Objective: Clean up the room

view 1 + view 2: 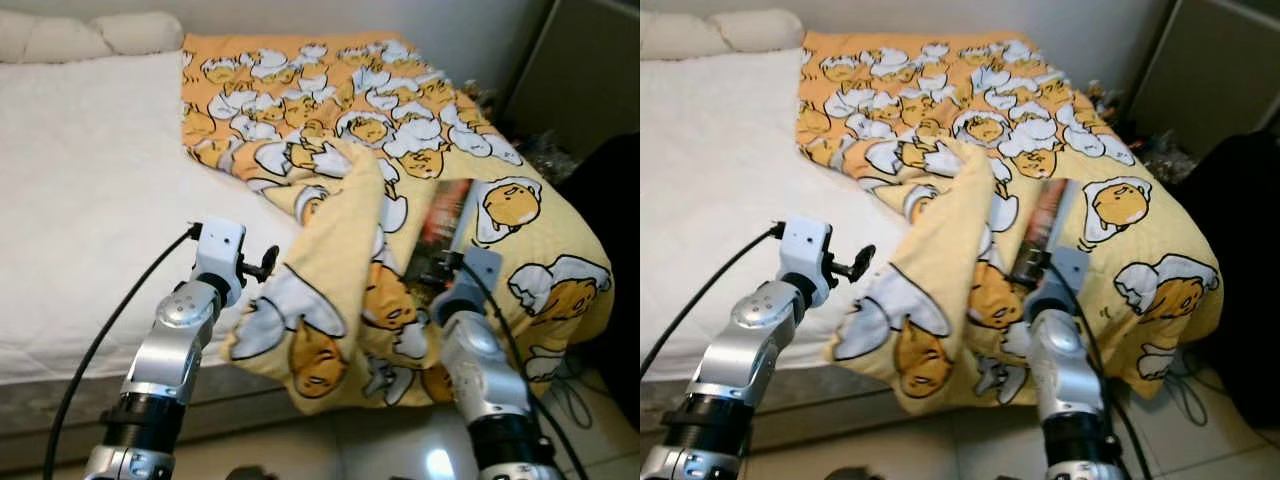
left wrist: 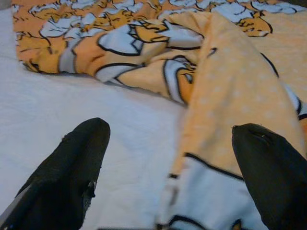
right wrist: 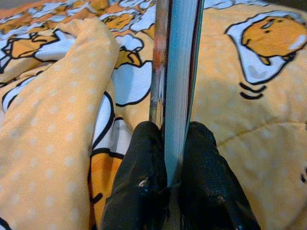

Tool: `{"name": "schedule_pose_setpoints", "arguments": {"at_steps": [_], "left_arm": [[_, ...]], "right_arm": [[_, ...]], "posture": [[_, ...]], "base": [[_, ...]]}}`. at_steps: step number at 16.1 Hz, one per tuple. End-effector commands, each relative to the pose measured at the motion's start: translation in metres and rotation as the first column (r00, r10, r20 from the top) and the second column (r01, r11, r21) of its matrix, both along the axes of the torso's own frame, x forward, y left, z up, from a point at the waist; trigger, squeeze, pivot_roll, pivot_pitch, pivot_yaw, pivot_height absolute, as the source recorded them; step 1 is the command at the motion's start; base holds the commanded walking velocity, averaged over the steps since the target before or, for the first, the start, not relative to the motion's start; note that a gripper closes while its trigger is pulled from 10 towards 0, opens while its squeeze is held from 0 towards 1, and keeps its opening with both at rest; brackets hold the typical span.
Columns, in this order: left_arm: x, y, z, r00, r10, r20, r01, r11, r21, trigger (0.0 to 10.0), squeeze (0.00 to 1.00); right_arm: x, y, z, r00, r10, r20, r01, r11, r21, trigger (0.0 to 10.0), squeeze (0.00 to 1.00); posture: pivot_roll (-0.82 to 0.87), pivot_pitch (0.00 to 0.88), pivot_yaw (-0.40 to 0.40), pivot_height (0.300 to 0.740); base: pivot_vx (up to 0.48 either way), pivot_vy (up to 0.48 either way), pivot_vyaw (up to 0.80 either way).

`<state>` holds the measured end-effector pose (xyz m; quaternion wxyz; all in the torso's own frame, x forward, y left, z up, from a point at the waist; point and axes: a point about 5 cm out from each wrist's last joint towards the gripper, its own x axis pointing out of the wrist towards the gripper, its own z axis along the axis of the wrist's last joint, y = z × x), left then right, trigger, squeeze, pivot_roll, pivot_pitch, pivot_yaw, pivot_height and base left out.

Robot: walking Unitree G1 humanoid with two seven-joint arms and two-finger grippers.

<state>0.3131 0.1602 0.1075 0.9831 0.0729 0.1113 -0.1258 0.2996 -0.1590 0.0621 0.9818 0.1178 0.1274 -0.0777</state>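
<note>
Nearest, the right gripper [image 3: 168, 158] has its jaws clenched on one thin book [image 3: 176, 72] above the yellow blanket [image 1: 400, 150]. The left gripper [image 2: 168, 167], jaws released, hovers at the blanket's edge. Beyond: one bed [image 1: 80, 180], two pillows [image 1: 90, 35].

A raised fold [image 1: 345, 215] of the yellow blanket [image 1: 400, 130] stands between the spread-fingered left gripper [image 2: 168, 172] and the right gripper [image 3: 165, 177] (clamped on a book [image 3: 178, 72]); beside the fold, toward the pillows [image 1: 90, 35], bare white mattress [image 1: 80, 200] lies open.
</note>
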Motion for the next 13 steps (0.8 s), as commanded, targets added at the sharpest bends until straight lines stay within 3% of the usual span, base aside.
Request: {"name": "schedule_pose_setpoints", "arguments": {"at_steps": [1,13], "left_arm": [[-0.0002,0.0069,0.003,1.0,0.017,0.013,-0.017,1.0,0.015,10.0,0.0],[-0.0005,0.0063,0.0025,1.0,0.011,0.007,-0.011,1.0,0.016,10.0,0.0]], "right_arm": [[0.0059,0.0081,0.0128,0.998,0.024,0.06,-0.024,1.0,0.003,10.0,0.0],[0.0058,0.0093,0.013,0.998,0.025,0.059,-0.026,1.0,0.006,10.0,0.0]], "posture": [[-0.02,0.0,-0.021,0.74],[-0.02,0.0,-0.023,0.74]], "base": [[0.0,0.36,0.0],[0.0,0.363,0.0]]}}
